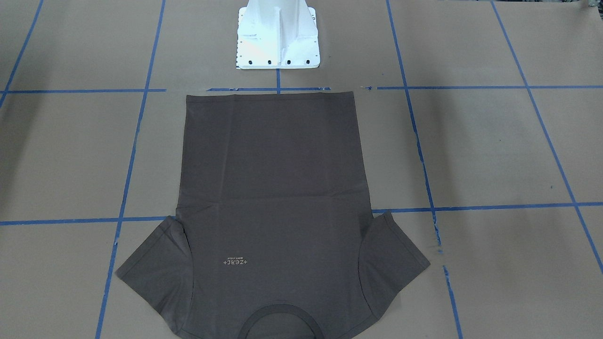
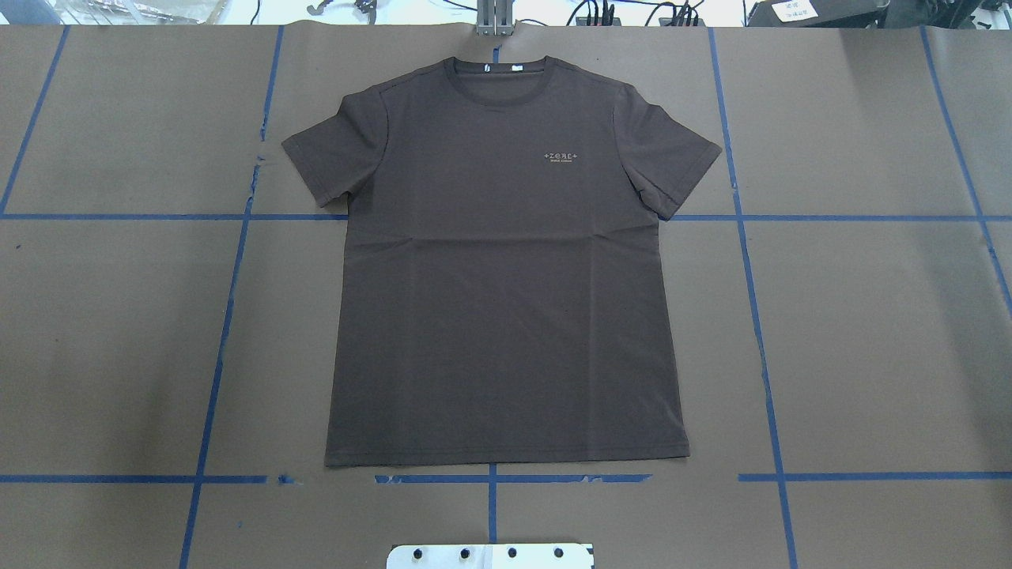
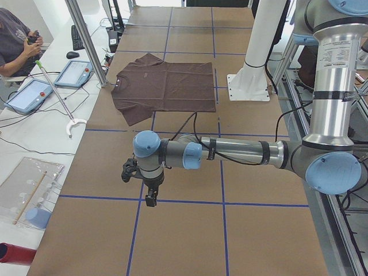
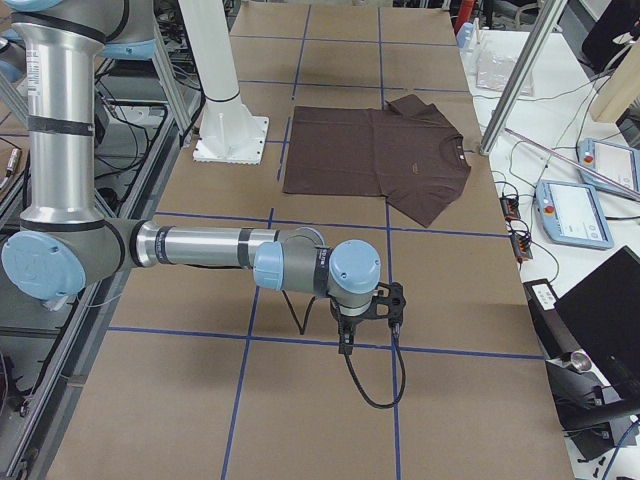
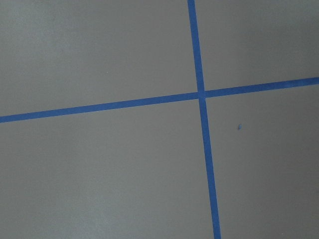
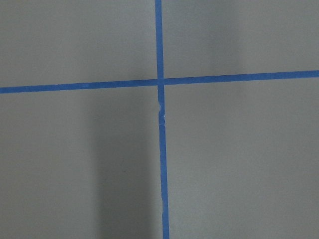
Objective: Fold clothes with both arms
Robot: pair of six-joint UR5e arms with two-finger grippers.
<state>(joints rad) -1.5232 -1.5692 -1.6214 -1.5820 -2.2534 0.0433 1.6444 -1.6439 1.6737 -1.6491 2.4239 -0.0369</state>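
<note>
The dark brown-grey T-shirt (image 2: 506, 300) lies flat and spread out, front up, in the middle of the table. Its collar points away from the robot and a pale logo (image 2: 562, 156) is on the chest. It also shows in the front-facing view (image 1: 268, 188) and in both side views (image 3: 167, 83) (image 4: 380, 150). My left gripper (image 3: 150, 197) hangs over bare table, far to the shirt's left. My right gripper (image 4: 345, 342) hangs over bare table, far to the shirt's right. Both show only in the side views, so I cannot tell whether they are open or shut. The wrist views show only brown table and blue tape.
The white pedestal (image 1: 278, 37) stands just behind the shirt's hem. Blue tape lines (image 2: 229, 300) grid the brown table. A person (image 3: 14, 40) sits by teach pendants (image 3: 29, 95) on a side bench, where a clear tray (image 3: 29, 190) also lies.
</note>
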